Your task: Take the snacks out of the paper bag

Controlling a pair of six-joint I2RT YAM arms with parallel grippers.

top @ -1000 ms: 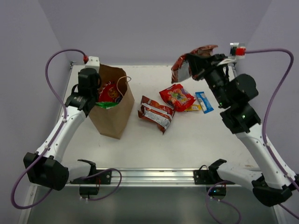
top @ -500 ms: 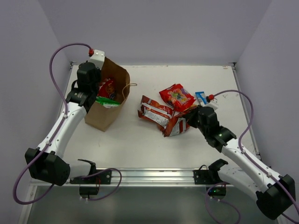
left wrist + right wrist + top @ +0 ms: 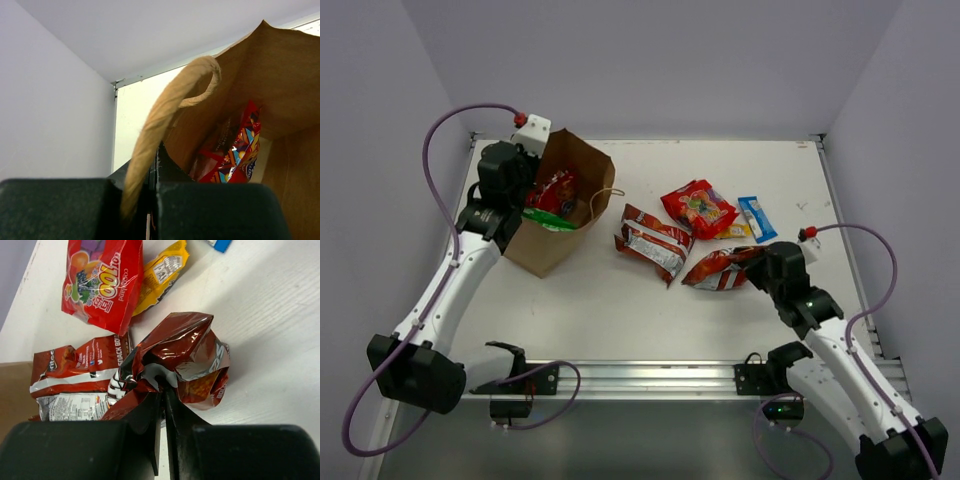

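Note:
The brown paper bag (image 3: 548, 240) stands tilted at the back left, mouth up. My left gripper (image 3: 525, 165) is shut on its twisted handle (image 3: 167, 107) at the rim. Inside the bag lie a red snack (image 3: 555, 190) (image 3: 239, 150) and a green chip bag (image 3: 551, 222). My right gripper (image 3: 757, 264) (image 3: 161, 386) is shut on a crumpled fold of the orange-red Doritos bag (image 3: 718, 269) (image 3: 192, 352), which is low over the table. Close by lie the red-silver bag (image 3: 653, 240) (image 3: 75, 382), the small red candy bag (image 3: 698, 207) (image 3: 102, 282) and the slim blue bar (image 3: 757, 218).
A small yellow packet (image 3: 735, 231) (image 3: 160, 272) lies between the candy bag and the blue bar. Purple walls close in the table on three sides. A metal rail (image 3: 640, 375) runs along the near edge, between the arm bases.
My right arm swung down from high at the back right and brought the Doritos bag low over the table beside the red-silver bag. The left arm tipped the paper bag back by its handle.

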